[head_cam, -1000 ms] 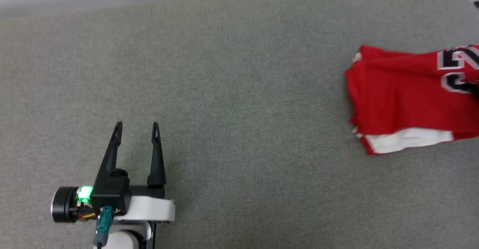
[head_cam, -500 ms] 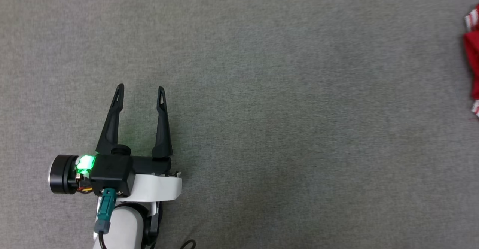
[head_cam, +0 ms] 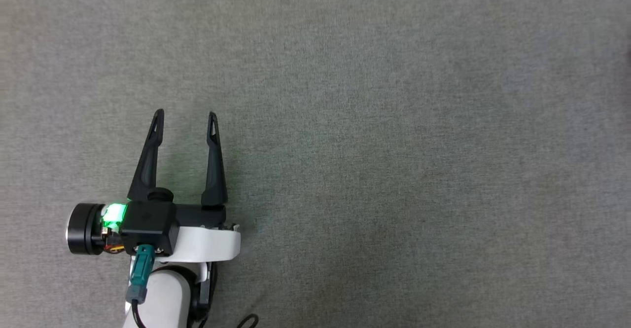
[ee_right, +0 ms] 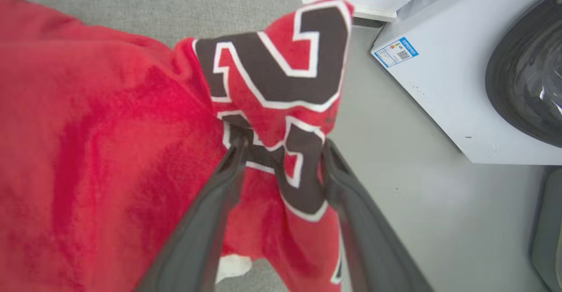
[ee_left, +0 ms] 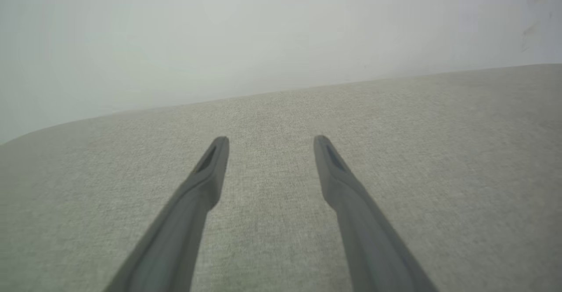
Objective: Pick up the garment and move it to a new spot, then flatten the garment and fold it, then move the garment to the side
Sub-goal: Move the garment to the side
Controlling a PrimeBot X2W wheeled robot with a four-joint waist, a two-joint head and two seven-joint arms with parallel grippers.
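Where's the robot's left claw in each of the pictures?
Head view: the left gripper sits lower left, open, pointing up.
Left wrist view: its two fingers rise from the bottom middle, spread apart.
Right wrist view: the fingers here belong to the right gripper, apart around a fold of the red T-shirt.
Shared landmark: the grey fabric surface, in all three.

Head cam down on grey surface (head_cam: 394, 121), L wrist skims it low, R wrist close on garment (ee_right: 109, 129).

My left gripper (head_cam: 186, 114) hangs over the cushion (head_cam: 394, 145) at seven o'clock. From my right wrist, the shirt (ee_right: 109, 129) lies between my right gripper (ee_right: 282, 145) fingers, with a washing machine (ee_right: 439, 99) at two o'clock.
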